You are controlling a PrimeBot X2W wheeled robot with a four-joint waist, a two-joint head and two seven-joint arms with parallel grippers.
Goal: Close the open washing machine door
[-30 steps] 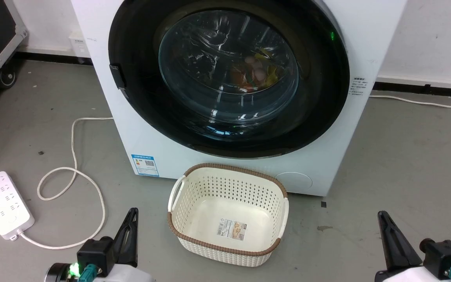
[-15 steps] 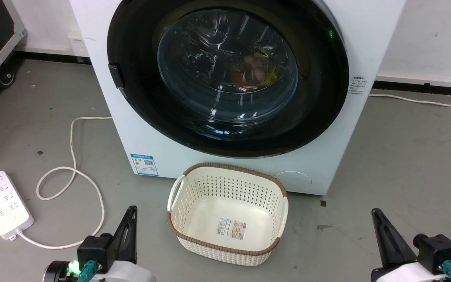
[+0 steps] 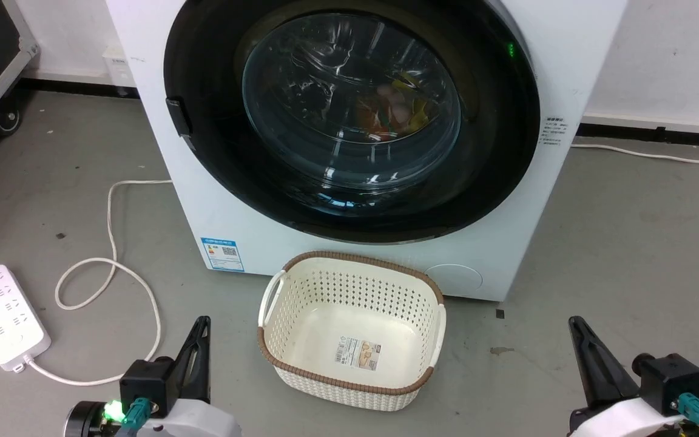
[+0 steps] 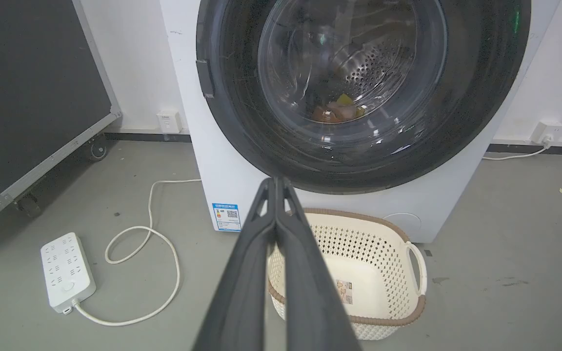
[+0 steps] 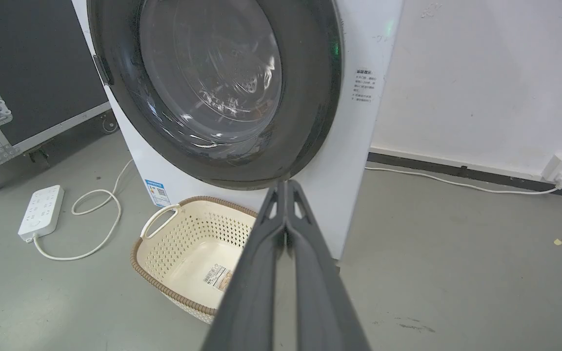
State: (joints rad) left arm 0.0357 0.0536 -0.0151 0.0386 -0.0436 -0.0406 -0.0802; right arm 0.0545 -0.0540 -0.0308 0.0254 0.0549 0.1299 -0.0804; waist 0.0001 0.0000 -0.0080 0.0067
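Observation:
The washing machine door (image 3: 216,158) is a glossy black round ring with a bulging glass window (image 3: 349,103). It lies flat against the white machine front, its latch at the left edge. The door (image 4: 242,122) fills the top of the left wrist view, and coloured items lie in the drum behind the glass. The same door (image 5: 310,97) appears in the right wrist view. My left gripper (image 3: 204,321) is low at the left, shut and empty (image 4: 276,181). My right gripper (image 3: 573,321) is low at the right, shut and empty (image 5: 286,184). Both are well short of the machine.
A cream laundry basket (image 3: 276,291) with a brown rim stands empty on the floor right before the machine. A white power strip (image 3: 0,315) and its looping cable (image 3: 113,267) lie at the left. A black wheeled case (image 4: 32,97) stands further left.
The camera has drifted slightly, so the whole picture has shifted a little. My right gripper has edged leftward in the view. The door has not moved.

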